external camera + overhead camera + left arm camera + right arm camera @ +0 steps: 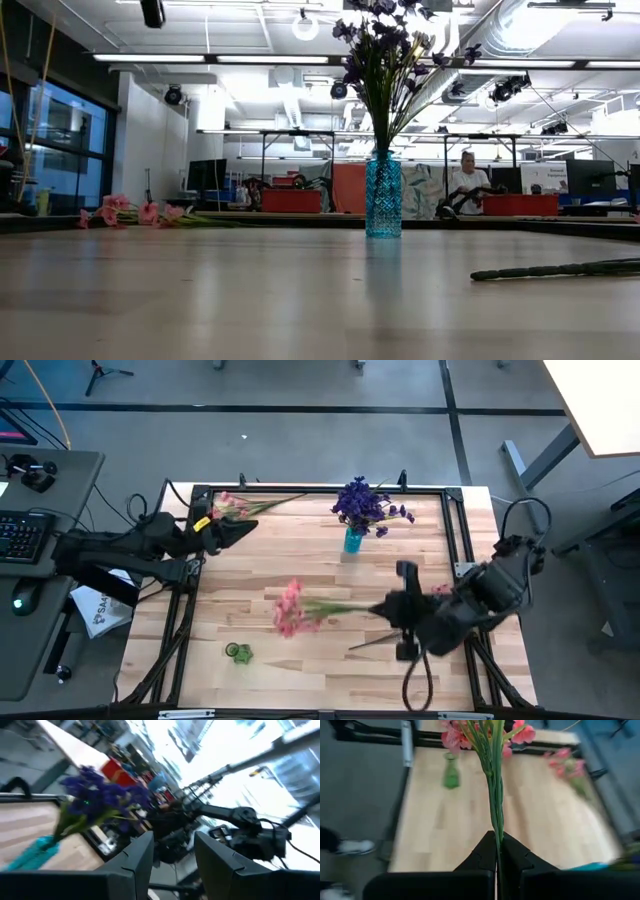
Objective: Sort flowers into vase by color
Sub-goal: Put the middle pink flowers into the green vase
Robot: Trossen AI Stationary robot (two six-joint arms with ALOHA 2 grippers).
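The right hand is clenched on the green stems of a pink flower sprig, its blossoms held out ahead over the wooden bench. Beyond those blossoms stands a small green vase. Off to one side, the blue vase holds the purple flowers. The left hand hovers released, fingers apart and empty, high up, well clear of another pink sprig lying on the bench's far edge.

R tool grips pink sprig; purple flowers in blue vase.
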